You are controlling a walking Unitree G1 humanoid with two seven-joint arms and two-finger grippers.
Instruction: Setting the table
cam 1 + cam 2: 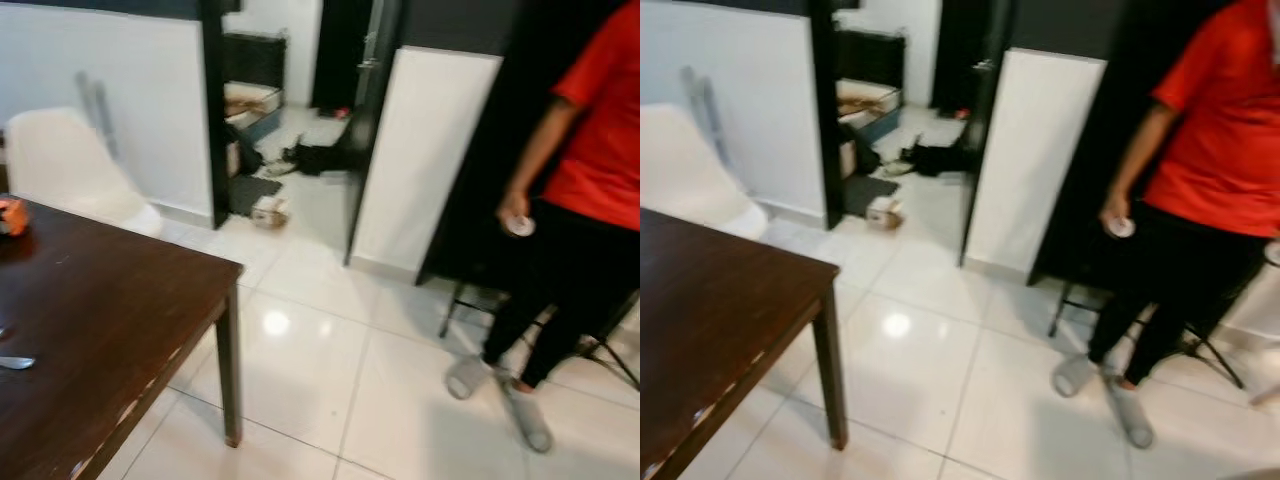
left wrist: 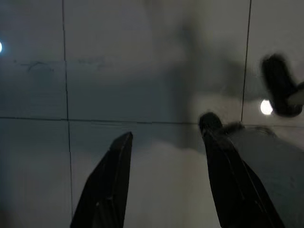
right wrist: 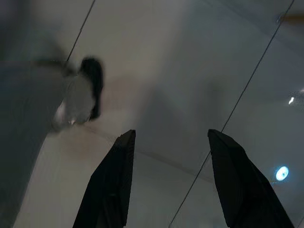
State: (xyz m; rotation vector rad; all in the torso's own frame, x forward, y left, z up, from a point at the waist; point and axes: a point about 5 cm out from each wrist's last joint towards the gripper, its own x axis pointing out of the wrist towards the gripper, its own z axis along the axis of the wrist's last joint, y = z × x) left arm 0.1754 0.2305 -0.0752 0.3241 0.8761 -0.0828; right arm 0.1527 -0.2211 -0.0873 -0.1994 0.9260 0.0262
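Note:
A dark brown wooden table [image 1: 100, 330] fills the lower left of the eye views, its corner leg [image 1: 229, 375] standing on white floor tiles. At its far left edge sits a small orange object [image 1: 12, 216], and a silver utensil tip [image 1: 15, 363] lies near the left border. My left gripper [image 2: 164, 175] hangs open over the tiled floor, nothing between its fingers. My right gripper [image 3: 171, 178] also hangs open above the floor tiles.
A person in a red shirt [image 1: 600, 130] and dark trousers stands at the right, holding a small white thing [image 1: 519, 226]. A white chair [image 1: 70, 170] stands behind the table. Beyond an open doorway lie boxes and clutter [image 1: 265, 160]. A black stand's legs [image 1: 600, 350] spread behind the person.

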